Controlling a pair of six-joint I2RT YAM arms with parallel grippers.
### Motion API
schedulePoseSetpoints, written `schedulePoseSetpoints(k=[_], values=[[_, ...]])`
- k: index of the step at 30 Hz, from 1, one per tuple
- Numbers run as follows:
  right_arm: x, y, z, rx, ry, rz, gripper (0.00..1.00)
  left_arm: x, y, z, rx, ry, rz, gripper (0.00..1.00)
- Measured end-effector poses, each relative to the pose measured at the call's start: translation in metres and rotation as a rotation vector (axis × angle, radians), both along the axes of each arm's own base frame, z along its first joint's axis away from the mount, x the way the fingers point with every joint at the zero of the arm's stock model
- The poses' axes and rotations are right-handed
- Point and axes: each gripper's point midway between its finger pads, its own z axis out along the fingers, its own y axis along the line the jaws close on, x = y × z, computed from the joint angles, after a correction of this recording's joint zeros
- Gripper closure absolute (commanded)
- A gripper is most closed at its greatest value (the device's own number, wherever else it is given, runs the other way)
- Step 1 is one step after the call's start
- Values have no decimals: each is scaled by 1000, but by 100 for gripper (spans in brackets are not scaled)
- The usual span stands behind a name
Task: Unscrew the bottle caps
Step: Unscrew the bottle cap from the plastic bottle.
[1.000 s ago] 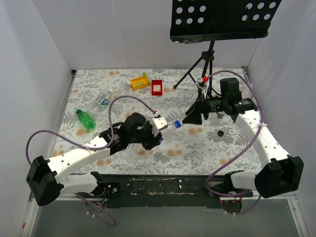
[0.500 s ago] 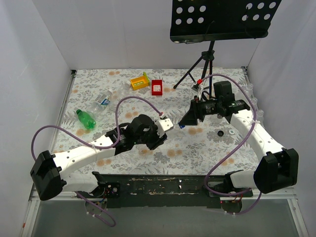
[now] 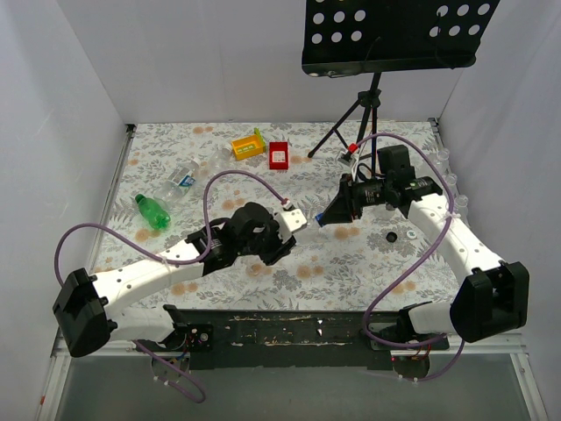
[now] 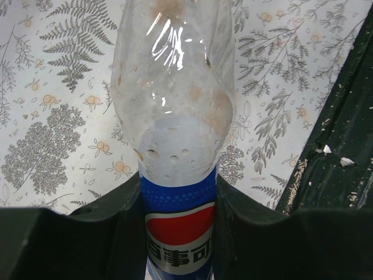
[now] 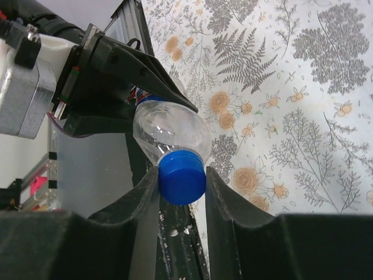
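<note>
1. The table carries everything, but the work hangs in the air above its middle, where both arms can reach.
2. The left gripper is clamped on the Pepsi bottle at its label. The bottle lies roughly level with its neck towards the right arm. I read this hold as an anchor, so the bottle cannot spin when its top is turned.
3. The right gripper meets the neck end-on. Its jaws are closed on the blue cap, with one finger pressed to each side. Lined up along the bottle's axis like this, a roll of the wrist should do the unscrewing. The cap looks fully seated, so the turn is probably only beginning.
4. A green bottle and some clear bottles lie at the far left, well apart from the arms. They are likely waiting their turn, and their tops are too small to make out.
5. A yellow box and a red box sit near the back edge, out of the way.
6. Two loose caps, one dark and one white, rest beside the right arm. That is probably where removed ones are dropped.
</note>
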Motion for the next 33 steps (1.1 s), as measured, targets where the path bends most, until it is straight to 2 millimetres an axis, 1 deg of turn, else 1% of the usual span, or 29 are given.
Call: schedulePoseSetpoints(k=[2, 5, 7, 9, 11, 13, 15, 18, 20, 29, 31, 33], values=[[-3, 0, 2, 15, -35, 36, 93, -4, -1, 1, -14, 5, -15, 95], [-13, 0, 10, 44, -144, 134, 93, -12, -2, 5, -67, 38, -55, 94], [-18, 1, 18, 54, -253, 212, 93, -18, -2, 11, -118, 86, -98, 94], [-23, 5, 28, 52, -403, 314, 93, -26, -3, 16, -168, 146, -155, 94], [-30, 11, 34, 42, -543, 410, 92, -33, -1, 18, -203, 210, -206, 94], [-38, 15, 32, 24, -645, 488, 92, -43, 1, 15, -218, 298, -254, 94], [-45, 15, 24, -8, -697, 547, 92, -53, 2, 9, -218, 373, -292, 94], [-51, 15, 16, -22, -705, 593, 91, -62, 4, 3, -219, 438, -320, 94], [-53, 15, 15, -22, -706, 605, 90, -65, 5, 2, -218, 454, -323, 94], [-53, 15, 15, -24, -700, 600, 85, -63, 5, 1, -213, 447, -314, 94], [-51, 16, 15, -28, -695, 591, 77, -60, 5, -1, -206, 432, -304, 94], [-49, 17, 15, -35, -669, 571, 61, -57, 6, -1, -196, 404, -290, 94]])
